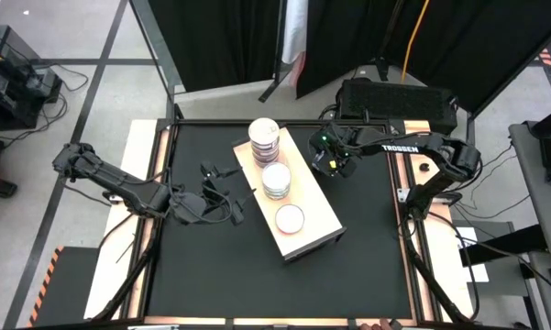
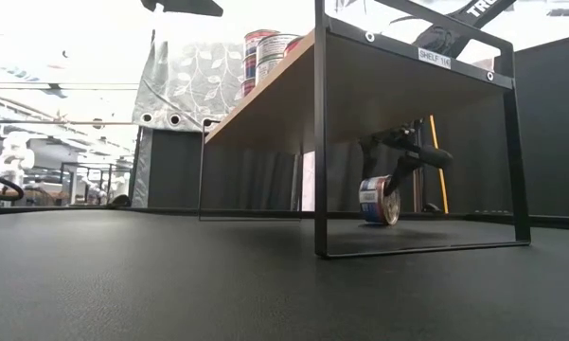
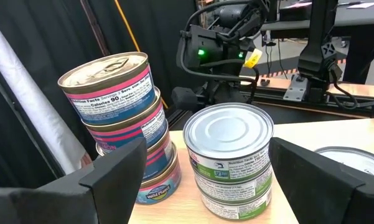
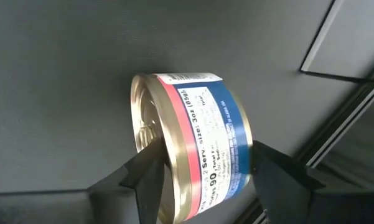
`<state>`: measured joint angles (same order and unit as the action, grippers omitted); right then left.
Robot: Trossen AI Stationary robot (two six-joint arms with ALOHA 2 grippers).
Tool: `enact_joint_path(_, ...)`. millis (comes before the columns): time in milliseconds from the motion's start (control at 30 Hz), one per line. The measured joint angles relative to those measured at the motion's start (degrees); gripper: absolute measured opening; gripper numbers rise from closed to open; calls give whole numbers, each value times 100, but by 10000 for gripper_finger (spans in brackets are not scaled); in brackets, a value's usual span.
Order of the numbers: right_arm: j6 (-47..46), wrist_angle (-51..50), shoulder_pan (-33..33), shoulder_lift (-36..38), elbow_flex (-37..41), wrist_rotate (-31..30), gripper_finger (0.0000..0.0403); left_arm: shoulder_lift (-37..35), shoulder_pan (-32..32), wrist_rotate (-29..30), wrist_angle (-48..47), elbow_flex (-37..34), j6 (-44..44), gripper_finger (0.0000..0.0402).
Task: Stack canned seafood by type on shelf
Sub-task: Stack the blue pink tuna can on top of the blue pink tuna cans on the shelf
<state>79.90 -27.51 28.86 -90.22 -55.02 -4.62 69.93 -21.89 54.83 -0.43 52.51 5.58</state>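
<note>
The shelf is a pale wood board on a black frame, set slantwise mid-table. On it stand a tall stack of pink-and-blue-labelled cans, a stack of green-labelled cans and a single can. My left gripper hangs open at the shelf's left side, facing the stacks and touching nothing. My right gripper is at the shelf's far right side, low over the table, shut on a blue-and-pink-labelled can that stands on its edge. My right gripper pinches the can across its two flat ends: one finger lies on the gold end, the other at the opposite end. The fingers slant down from above. The can stands on its rim on the black table, slightly tilted.
The shelf's black frame legs stand close to the held can. A black box sits at the table's far edge behind my right arm. Bare black tabletop lies toward the near edge.
</note>
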Motion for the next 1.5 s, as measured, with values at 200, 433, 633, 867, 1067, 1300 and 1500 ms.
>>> enact_joint_path(200, -295, -214, -54, 21, -4, -48, 209, 0, 0, -1, -2, 0, 0, 338)
enact_joint_path(433, -1111, -350, -195, 29, -13, -90, 196, 0, -1, -1, -2, 0, -2, 338)
enact_joint_path(633, -1488, -406, -237, 29, -7, -42, 187, 0, -1, -1, -2, 0, -4, 338)
enact_joint_path(867, -2141, -513, -251, 162, 9, -26, 185, 0, -1, 0, -4, 0, -7, 338)
enact_joint_path(1067, -2929, -689, -260, 251, 20, 55, 185, 0, 0, 0, -4, 0, -7, 338)
enact_joint_path(1300, -3716, -788, -262, 259, 17, 150, 185, 0, -2, 0, -4, 0, -7, 338)
enact_joint_path(1500, -4041, -852, -252, 259, 20, 627, 198, 0, -2, 0, -2, 0, -7, 338)
